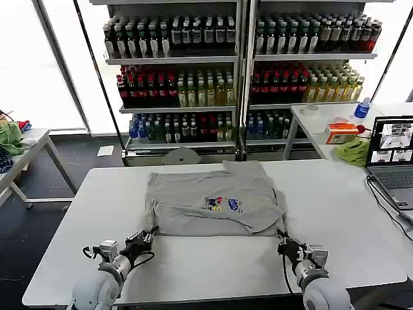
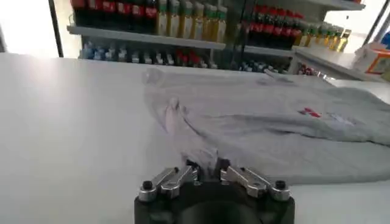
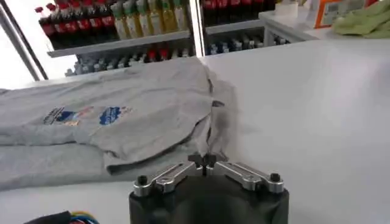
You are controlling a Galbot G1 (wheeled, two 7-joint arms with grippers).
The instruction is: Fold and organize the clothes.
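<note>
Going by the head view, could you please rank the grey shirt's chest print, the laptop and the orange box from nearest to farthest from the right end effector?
From the right end effector, at the shirt's near right corner:
1. Chest print, on the grey shirt, toward the robot's left.
2. Laptop, at the table's right edge.
3. Orange box, on the side table behind the laptop.

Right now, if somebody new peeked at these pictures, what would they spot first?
Probably the grey shirt with its little colourful print, lying partly folded in the middle of the white table. The left gripper and right gripper each pinch a near corner of it. Behind the table, tall shelves packed with rows of colourful drink bottles catch the eye too.
</note>
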